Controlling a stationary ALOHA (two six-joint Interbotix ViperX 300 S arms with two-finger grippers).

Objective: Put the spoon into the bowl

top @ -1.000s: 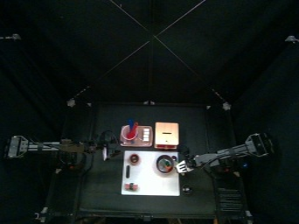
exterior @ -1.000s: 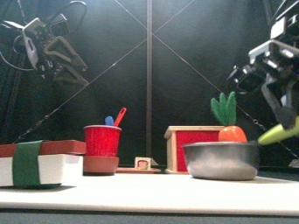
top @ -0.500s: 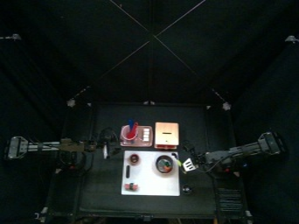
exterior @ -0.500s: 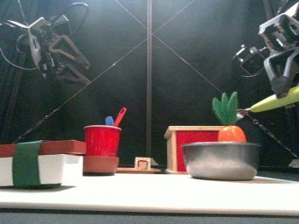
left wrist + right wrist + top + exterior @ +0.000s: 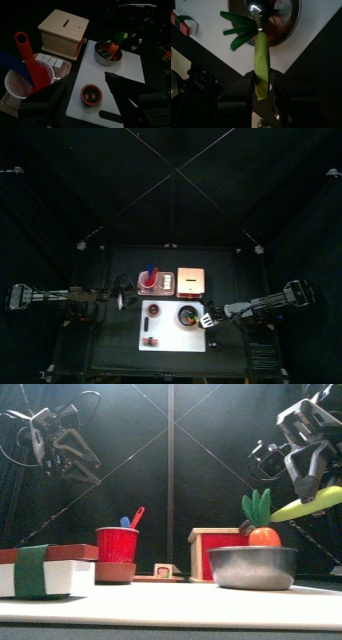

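The spoon (image 5: pixel 260 60), green-handled, is clamped by its handle between the jaws of the right gripper (image 5: pixel 261 85); its metal head is seen projecting out beyond the fingertips, over the rim of the bowl (image 5: pixel 288 25). In the front view the spoon (image 5: pixel 310 504) is carried tilted above the bowl (image 5: pixel 254 566), which holds a toy carrot (image 5: pixel 263 534). The left gripper (image 5: pixel 87 92) is held raised to the left of the white board (image 5: pixel 123 75), its jaws apart and empty
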